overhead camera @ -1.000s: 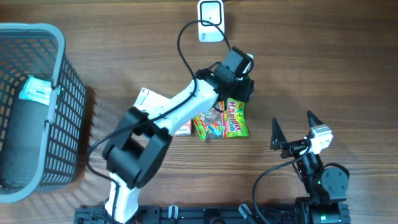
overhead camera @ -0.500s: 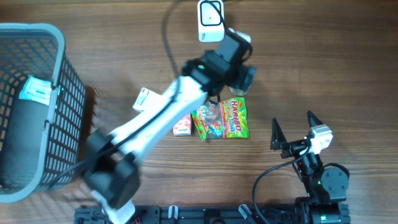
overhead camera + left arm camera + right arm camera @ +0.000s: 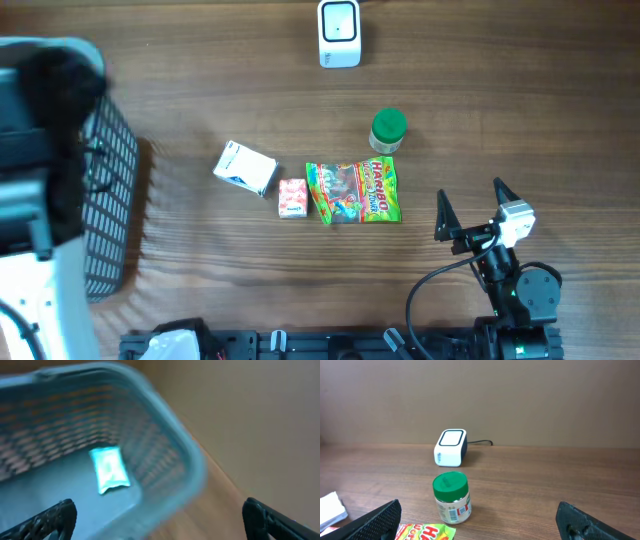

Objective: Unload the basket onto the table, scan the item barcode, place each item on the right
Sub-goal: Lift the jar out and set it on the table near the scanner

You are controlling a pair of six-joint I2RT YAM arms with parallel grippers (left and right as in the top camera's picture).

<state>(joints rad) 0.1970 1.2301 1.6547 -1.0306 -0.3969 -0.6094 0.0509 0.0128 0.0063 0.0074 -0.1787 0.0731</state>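
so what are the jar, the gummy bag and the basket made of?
Jar: smooth green lid, likely plastic; pale body with a paper-like label, plastic or glass, can't tell. Gummy bag: thin printed plastic film, glossy and crinkled. Basket: moulded plastic by its look, grey-blue, matte open lattice walls.

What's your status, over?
Left gripper open over basket; right gripper open, empty. Jar upright near scanner. Nothing between them.
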